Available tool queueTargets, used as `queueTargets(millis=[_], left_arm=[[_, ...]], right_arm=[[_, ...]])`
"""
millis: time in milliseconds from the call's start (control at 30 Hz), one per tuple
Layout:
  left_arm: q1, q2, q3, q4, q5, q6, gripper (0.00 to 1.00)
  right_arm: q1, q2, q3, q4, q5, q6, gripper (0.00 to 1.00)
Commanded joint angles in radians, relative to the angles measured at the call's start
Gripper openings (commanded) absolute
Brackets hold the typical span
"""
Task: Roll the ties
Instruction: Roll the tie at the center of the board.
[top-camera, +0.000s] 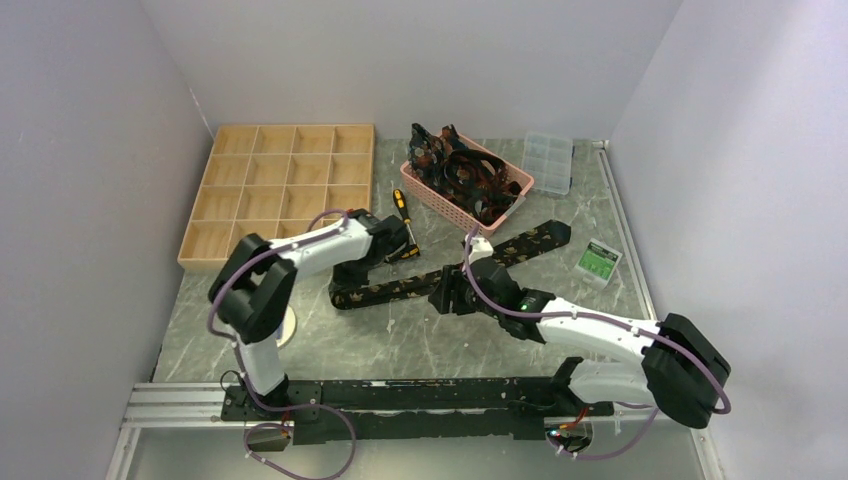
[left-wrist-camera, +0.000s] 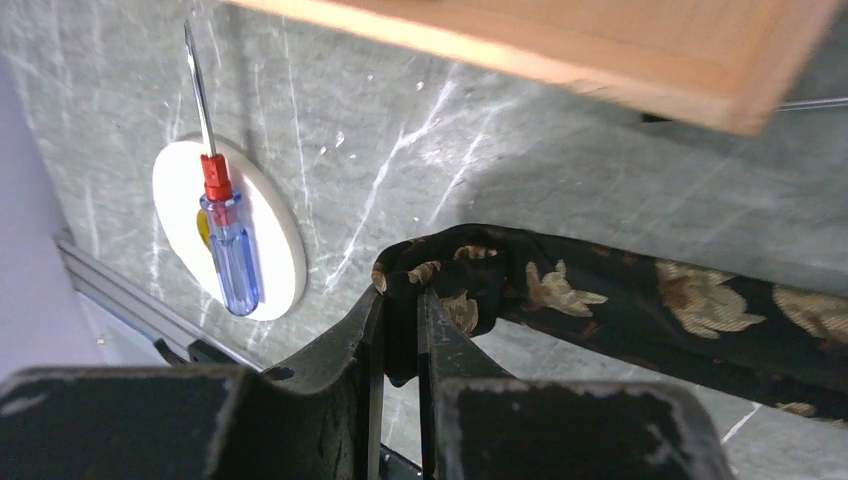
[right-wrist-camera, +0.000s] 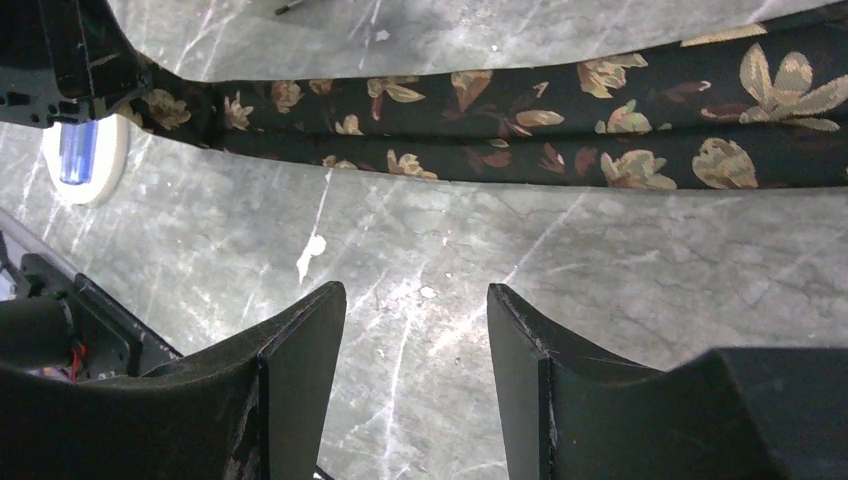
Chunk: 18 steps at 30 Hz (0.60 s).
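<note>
A black tie (top-camera: 400, 288) with tan-gold flowers lies stretched across the table from lower left to its wide pointed end (top-camera: 540, 238) at the upper right. My left gripper (top-camera: 352, 278) is shut on the tie's narrow end (left-wrist-camera: 440, 275), which is folded over between the fingers. My right gripper (top-camera: 447, 296) is open and empty, hovering just in front of the tie's middle (right-wrist-camera: 520, 125). A pink basket (top-camera: 515, 180) holds several more dark ties (top-camera: 465, 170).
A wooden compartment tray (top-camera: 285, 185) stands at the back left. A yellow-black screwdriver (top-camera: 404, 212) lies beside the basket. A blue-red screwdriver (left-wrist-camera: 225, 225) rests on a white disc (left-wrist-camera: 275, 240). A clear plastic box (top-camera: 548, 160) and a green-white packet (top-camera: 600, 262) sit at the right.
</note>
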Motion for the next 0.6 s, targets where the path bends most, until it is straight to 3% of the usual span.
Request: queueTargets(millis=[0, 200, 567], left_arm=[[-0.065, 0.106, 0.137, -0.164, -0.117, -0.093, 0.03], [-0.11, 0.214, 0.227, -0.169, -0.116, -0.11, 0.03], [-0.152, 0.241, 0.209, 0.012, -0.007, -0.054, 0.03]], right_arm=[[0.002, -0.033, -0.017, -0.009, 0.051, -0.01, 0.59], [0.0, -0.021, -0.041, 0.006, 0.049, -0.008, 0.59], [0.001, 0.007, -0.056, 0.031, 0.036, -0.003, 0.58]])
